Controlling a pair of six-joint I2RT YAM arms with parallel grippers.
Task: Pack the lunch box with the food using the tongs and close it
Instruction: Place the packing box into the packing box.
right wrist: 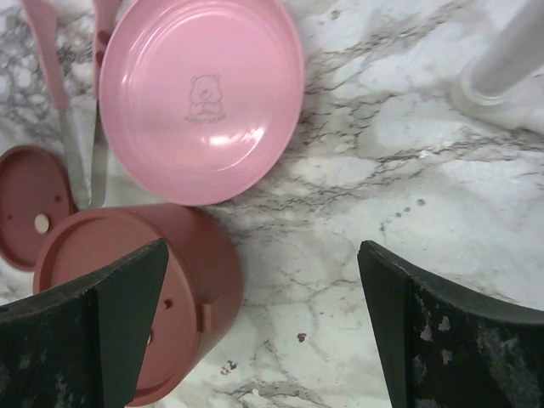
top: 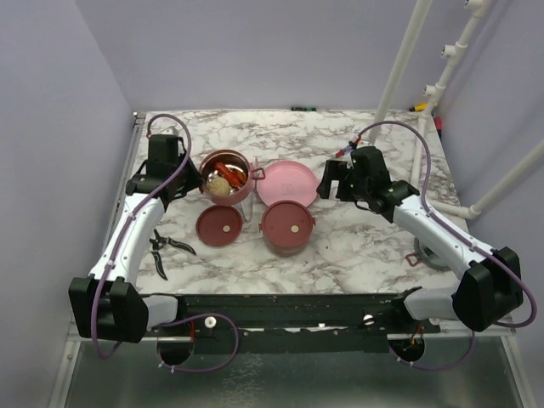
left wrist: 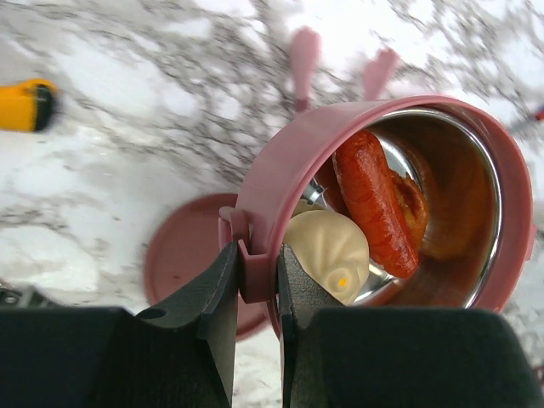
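No readable text anywhere. On pink plate (right wrist: 200,98), centre: small bear emblem, line of lettering beneath, too small to read.

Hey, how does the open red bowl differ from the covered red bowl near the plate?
The open bowl shows a sausage and a pale bun inside; the covered bowl has a flat lid hiding its contents. The left gripper grips the open bowl's side handle; the covered bowl stands free. Both are round and dusty red.
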